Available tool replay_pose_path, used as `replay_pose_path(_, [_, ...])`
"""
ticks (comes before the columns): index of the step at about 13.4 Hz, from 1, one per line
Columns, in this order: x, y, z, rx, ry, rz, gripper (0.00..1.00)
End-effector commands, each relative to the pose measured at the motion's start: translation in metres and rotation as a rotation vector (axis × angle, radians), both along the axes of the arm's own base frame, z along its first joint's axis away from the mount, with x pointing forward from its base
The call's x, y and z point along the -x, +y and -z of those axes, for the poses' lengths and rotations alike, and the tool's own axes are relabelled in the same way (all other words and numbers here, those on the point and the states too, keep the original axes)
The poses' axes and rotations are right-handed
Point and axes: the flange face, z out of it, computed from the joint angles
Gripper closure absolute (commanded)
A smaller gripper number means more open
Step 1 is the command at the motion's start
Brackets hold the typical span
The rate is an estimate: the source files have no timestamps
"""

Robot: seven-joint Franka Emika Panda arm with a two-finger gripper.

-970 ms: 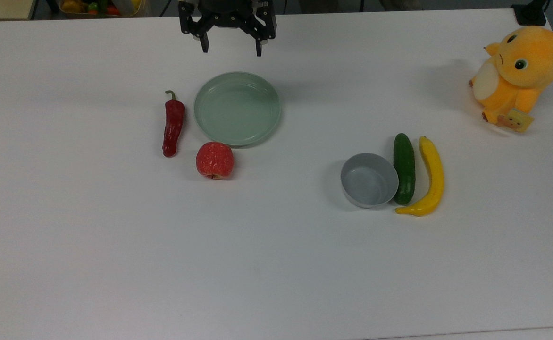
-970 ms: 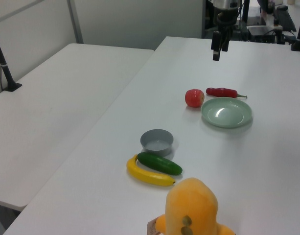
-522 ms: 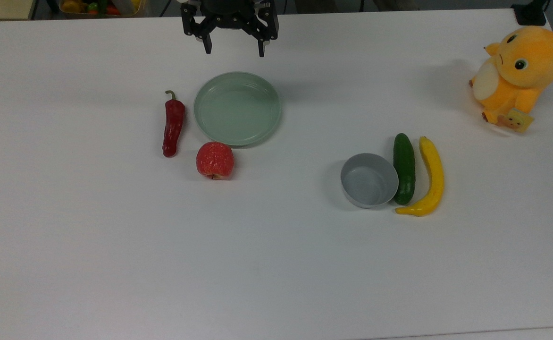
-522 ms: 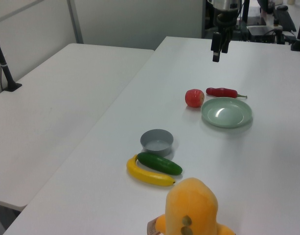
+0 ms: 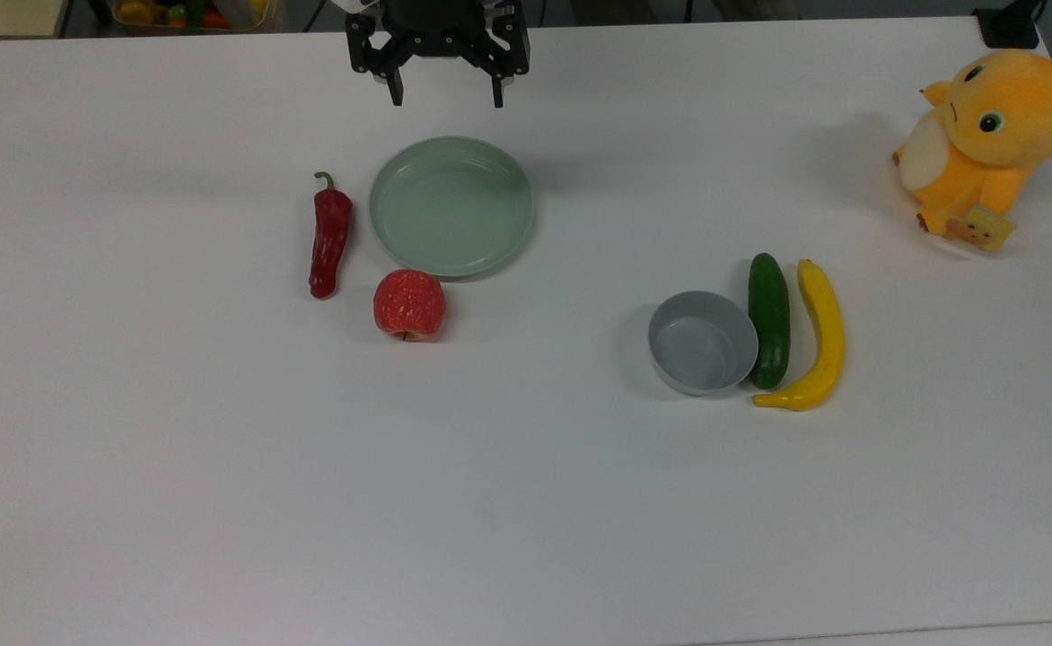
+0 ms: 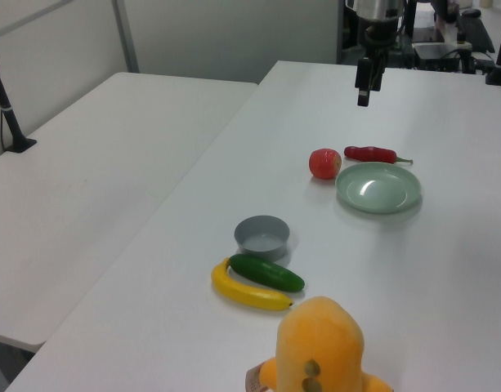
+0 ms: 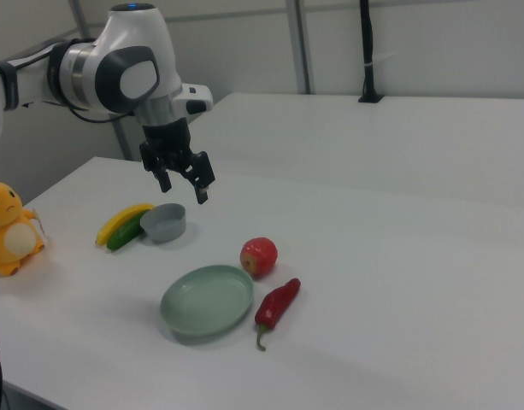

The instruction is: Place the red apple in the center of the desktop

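One red apple (image 5: 409, 304) is sitting on the desktop (image 5: 221, 467) at the one plate's (image 5: 451, 205) seven o'clock — the gripper (image 5: 446, 97), jaws spread, is hovering at twelve.

A big white desktop (image 5: 221, 502) fills the top view. The gripper (image 5: 444, 94) hangs near the top edge with its two black fingers (image 5: 395, 93) spread wide apart and nothing between them. Below it lies a round green plate (image 5: 384, 220). A long red chili pepper (image 5: 329, 235) lies just beside the plate on the top view's left. The red apple (image 5: 409, 304) sits just below the plate's rim. Well apart, on the top view's right, a grey bowl (image 5: 702, 342), a green cucumber (image 5: 769, 319) and a yellow banana (image 5: 819, 339) lie side by side. An orange plush toy (image 5: 984, 139) sits in the top right corner.
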Motion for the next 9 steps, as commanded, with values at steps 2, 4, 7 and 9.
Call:
replay_pose_path(2, [0.010, 0.000, -0.002, -0.007, -0.014, -0.036, 0.00])
replay_pose_path(4, [0.010, 0.000, -0.001, -0.001, -0.012, -0.069, 0.00])
replay_pose_path(7, [0.014, 0.010, 0.002, 0.040, 0.012, -0.116, 0.00])
replay_pose_path(9, [0.016, 0.008, 0.002, 0.059, 0.026, -0.116, 0.00])
